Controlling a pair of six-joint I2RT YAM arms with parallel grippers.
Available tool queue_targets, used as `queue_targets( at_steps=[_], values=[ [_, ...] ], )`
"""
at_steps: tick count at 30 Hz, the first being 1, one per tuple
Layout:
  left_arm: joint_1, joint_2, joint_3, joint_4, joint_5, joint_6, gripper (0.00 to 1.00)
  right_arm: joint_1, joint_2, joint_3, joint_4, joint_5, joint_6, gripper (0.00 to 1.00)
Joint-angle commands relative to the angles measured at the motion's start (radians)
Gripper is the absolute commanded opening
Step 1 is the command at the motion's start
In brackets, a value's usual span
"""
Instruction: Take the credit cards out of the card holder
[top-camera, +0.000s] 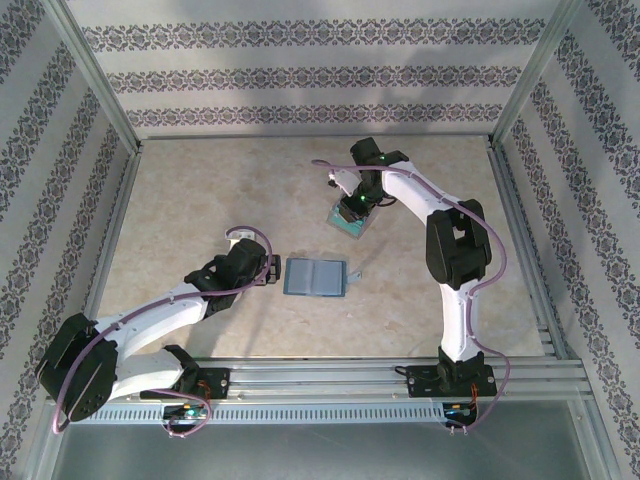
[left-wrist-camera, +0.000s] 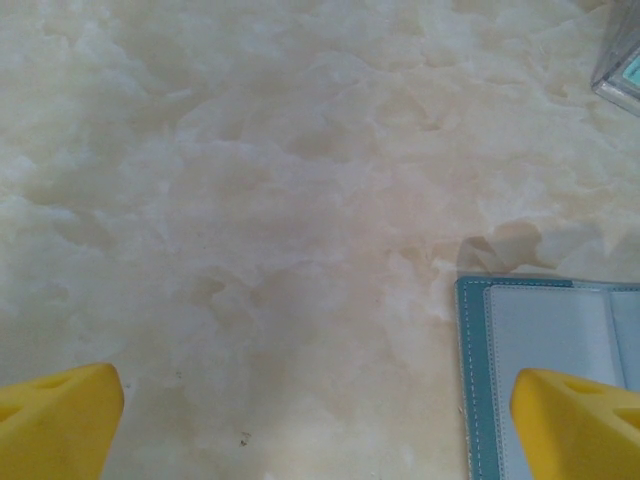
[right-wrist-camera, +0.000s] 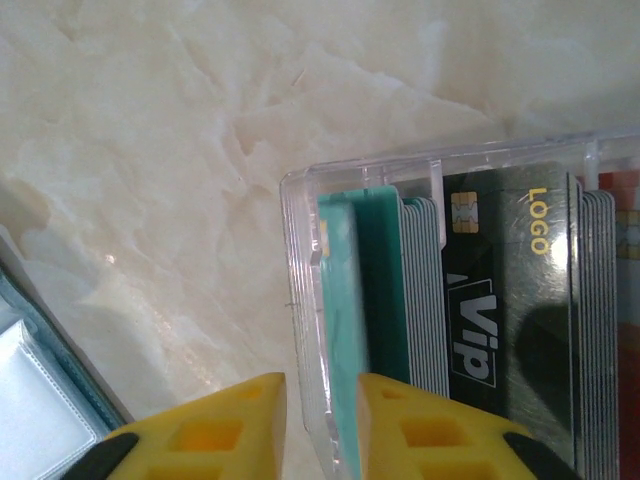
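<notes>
The card holder (top-camera: 316, 277) lies open and flat mid-table, a slate-blue wallet with its strap tab to the right; its edge shows in the left wrist view (left-wrist-camera: 540, 340) and the right wrist view (right-wrist-camera: 30, 400). My left gripper (top-camera: 272, 268) (left-wrist-camera: 318, 420) stands wide open just left of it, with nothing between its fingers. Credit cards stand on edge in a clear plastic box (top-camera: 348, 222) (right-wrist-camera: 300, 260): a teal card (right-wrist-camera: 340, 300), a black VIP card (right-wrist-camera: 500, 300) and a red one (right-wrist-camera: 620, 200). My right gripper (top-camera: 352, 212) (right-wrist-camera: 322, 420) hangs over the box, narrowly open, straddling its wall and the blurred teal card.
The marble-patterned tabletop (top-camera: 200, 200) is bare on the left and far side. Patterned walls and metal frame rails (top-camera: 520, 240) enclose it. A corner of the clear box (left-wrist-camera: 620, 70) shows at the upper right in the left wrist view.
</notes>
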Motion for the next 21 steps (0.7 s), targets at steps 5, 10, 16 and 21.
queue_targets(
  at_steps=[5, 10, 16, 21],
  values=[
    [0.024, -0.028, 0.013, -0.034, 0.003, 0.007, 0.99, -0.004, -0.043, 0.018, -0.029, 0.021, 0.015, 0.35],
    [0.026, -0.056, 0.009, -0.049, -0.009, 0.010, 0.99, -0.005, -0.103, 0.000, -0.025, 0.043, 0.039, 0.39],
    [0.044, -0.101, 0.004, -0.064, -0.022, 0.018, 0.99, -0.005, -0.212, -0.069, 0.004, 0.043, 0.092, 0.42],
    [0.066, -0.138, 0.001, -0.087, -0.030, 0.028, 0.99, -0.005, -0.334, -0.178, 0.059, 0.091, 0.165, 0.45]
  ],
)
